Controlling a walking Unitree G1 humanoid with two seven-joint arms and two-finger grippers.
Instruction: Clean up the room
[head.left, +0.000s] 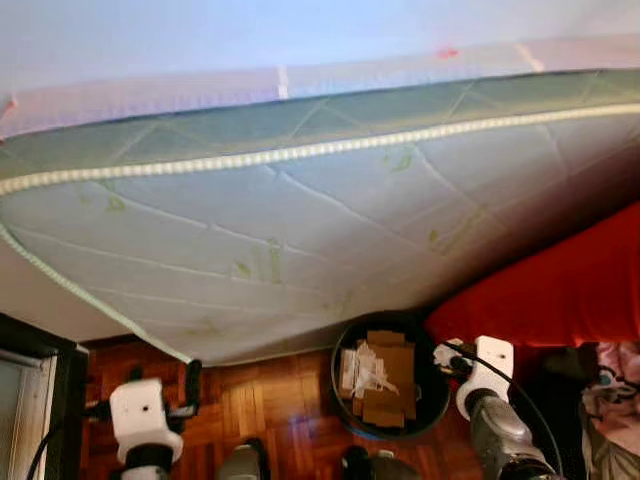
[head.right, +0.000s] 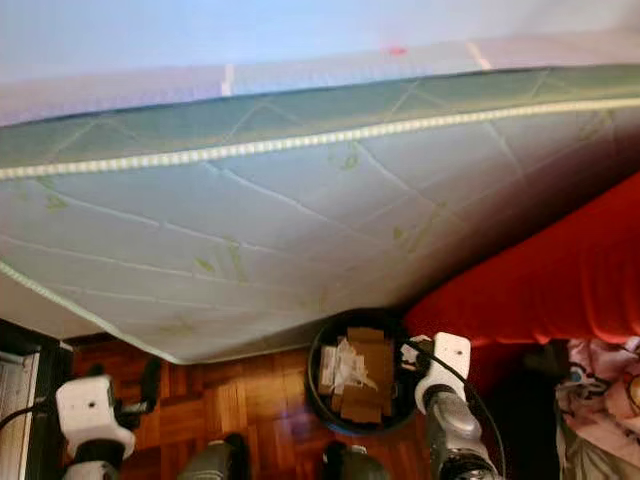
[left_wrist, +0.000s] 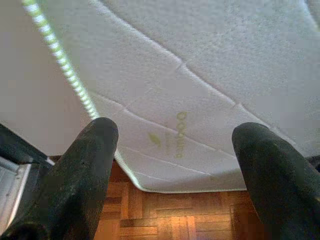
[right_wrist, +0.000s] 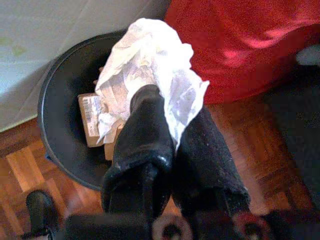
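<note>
Fingers (right_wrist: 150, 125) of the right gripper (right_wrist: 172, 127) pinch a crumpled white paper (right_wrist: 150, 65), which sticks out past their tips. The paper hangs over the right rim of a round black bin (right_wrist: 55, 130) that stands on the wooden floor (head.left: 270, 400). Cardboard pieces (head.left: 385, 385) and more white paper lie inside the bin. The bin sits against the lower edge of a quilted white mattress (head.left: 300, 230) with a green piped seam, and a red cloth (head.left: 560, 290) lies just beside it on the robot's right. The left gripper (left_wrist: 175, 165) has its two fingers (left_wrist: 85, 170) spread wide with nothing between them, held above the floor near the mattress's lower corner.
</note>
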